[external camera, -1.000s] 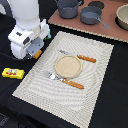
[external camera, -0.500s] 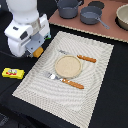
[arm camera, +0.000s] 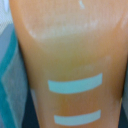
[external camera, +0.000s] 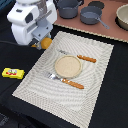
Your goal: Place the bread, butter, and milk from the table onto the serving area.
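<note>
The orange-brown bread [external camera: 46, 44] sits at the lower end of my gripper [external camera: 42, 42], at the far corner of the beige striped serving area [external camera: 95, 75] on the exterior view's left. In the wrist view the bread [arm camera: 70, 60] fills the frame, with two pale scored lines showing; my fingers show at the sides there. The gripper looks shut on the bread. The yellow butter [external camera: 12, 73] lies on the dark table off the mat, on the exterior view's left. The milk is not in view.
A round tan plate [external camera: 67, 65] lies mid-mat with orange-handled cutlery beside it [external camera: 72, 83] [external camera: 86, 58]. A brown board [external camera: 107, 31] at the back holds grey pots [external camera: 91, 15] and a bowl [external camera: 123, 15]. The white arm body [external camera: 30, 22] hides the table behind it.
The arm has shifted up and slightly toward the exterior view's right; the bread stays at the gripper near the mat's far corner. The butter has not moved.
</note>
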